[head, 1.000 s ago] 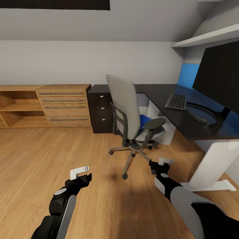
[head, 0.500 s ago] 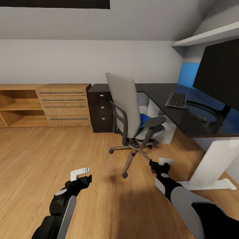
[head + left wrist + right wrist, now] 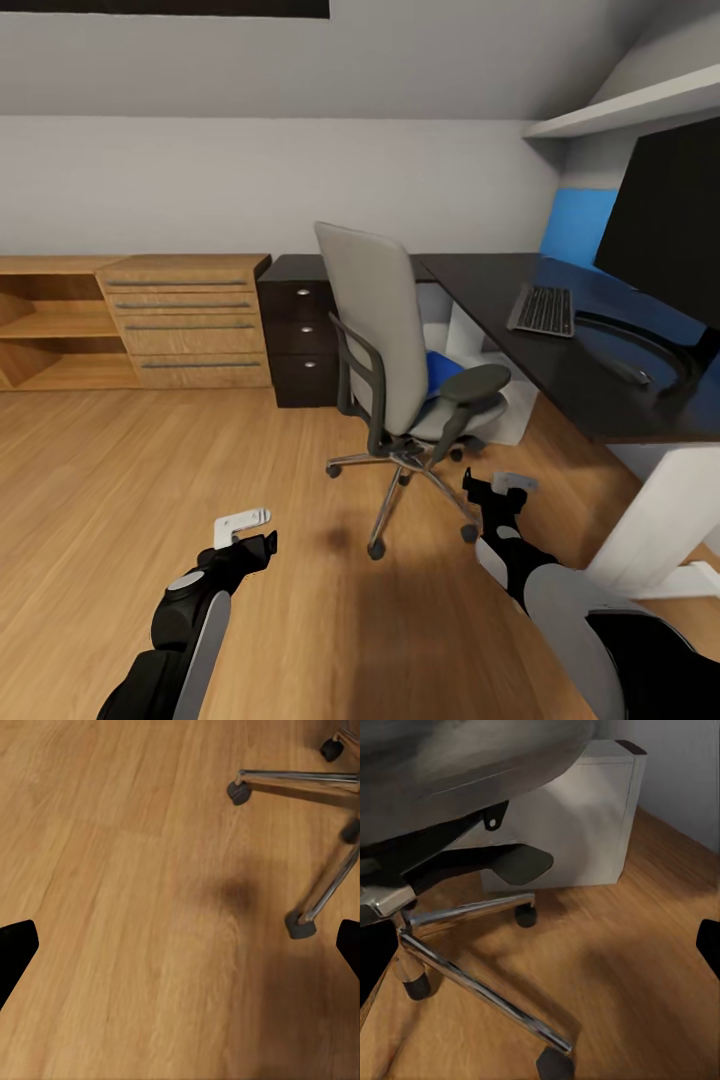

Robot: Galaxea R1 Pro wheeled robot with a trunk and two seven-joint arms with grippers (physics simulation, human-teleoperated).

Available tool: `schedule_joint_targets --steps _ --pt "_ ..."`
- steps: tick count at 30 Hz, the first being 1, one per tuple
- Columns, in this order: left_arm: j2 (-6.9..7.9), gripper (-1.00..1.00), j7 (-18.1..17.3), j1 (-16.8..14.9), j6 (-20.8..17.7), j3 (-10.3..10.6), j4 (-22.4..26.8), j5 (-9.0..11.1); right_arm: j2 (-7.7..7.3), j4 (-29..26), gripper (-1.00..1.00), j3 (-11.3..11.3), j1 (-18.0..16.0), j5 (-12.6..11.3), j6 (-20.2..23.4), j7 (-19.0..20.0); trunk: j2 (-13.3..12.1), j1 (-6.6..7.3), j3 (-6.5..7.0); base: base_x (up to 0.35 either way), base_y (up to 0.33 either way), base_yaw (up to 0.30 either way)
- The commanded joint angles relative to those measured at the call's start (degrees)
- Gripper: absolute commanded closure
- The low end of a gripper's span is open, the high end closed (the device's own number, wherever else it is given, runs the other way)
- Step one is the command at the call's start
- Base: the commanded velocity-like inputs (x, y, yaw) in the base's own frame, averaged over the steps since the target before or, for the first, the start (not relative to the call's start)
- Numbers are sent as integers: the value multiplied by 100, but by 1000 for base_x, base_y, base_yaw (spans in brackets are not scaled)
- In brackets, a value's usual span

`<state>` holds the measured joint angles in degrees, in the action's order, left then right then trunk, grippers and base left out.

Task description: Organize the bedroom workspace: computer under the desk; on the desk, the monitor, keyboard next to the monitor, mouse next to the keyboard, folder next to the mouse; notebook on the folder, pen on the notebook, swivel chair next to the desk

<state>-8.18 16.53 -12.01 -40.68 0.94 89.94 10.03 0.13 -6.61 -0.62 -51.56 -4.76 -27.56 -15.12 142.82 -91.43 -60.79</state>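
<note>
My view has crept nearer: the chair (image 3: 400, 350) looms larger ahead of my right gripper (image 3: 497, 490). The blue folder (image 3: 438, 368) lies on its seat, above and beyond those jaws. Both grippers, left (image 3: 245, 527) included, hang spread and empty; the reach comes next.

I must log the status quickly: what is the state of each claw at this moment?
Left claw: open, holding nothing, over the wooden floor.
Right claw: open, holding nothing, near the chair base.
</note>
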Motion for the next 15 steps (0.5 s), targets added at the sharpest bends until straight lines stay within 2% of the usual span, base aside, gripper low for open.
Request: schedule_joint_targets --steps 1,4,8,15 --pt "0 -100 52 -3 -18 6 6 60 0 6 -100 0 -3 -50 -74 8 2 -2 -5 294 -64 0" --pt "0 -100 52 -3 -18 7 0 61 -4 16 -100 0 -3 -51 -316 -240 2 -2 -5 275 -90 0" --pt "0 -100 52 -3 -23 10 -2 61 -4 14 -100 0 -3 -51 -415 -440 2 -2 -5 249 -134 0" --pt "0 -100 52 -3 -23 10 -3 61 -4 14 -100 0 -3 -52 -433 -481 2 -2 -5 71 -29 0"
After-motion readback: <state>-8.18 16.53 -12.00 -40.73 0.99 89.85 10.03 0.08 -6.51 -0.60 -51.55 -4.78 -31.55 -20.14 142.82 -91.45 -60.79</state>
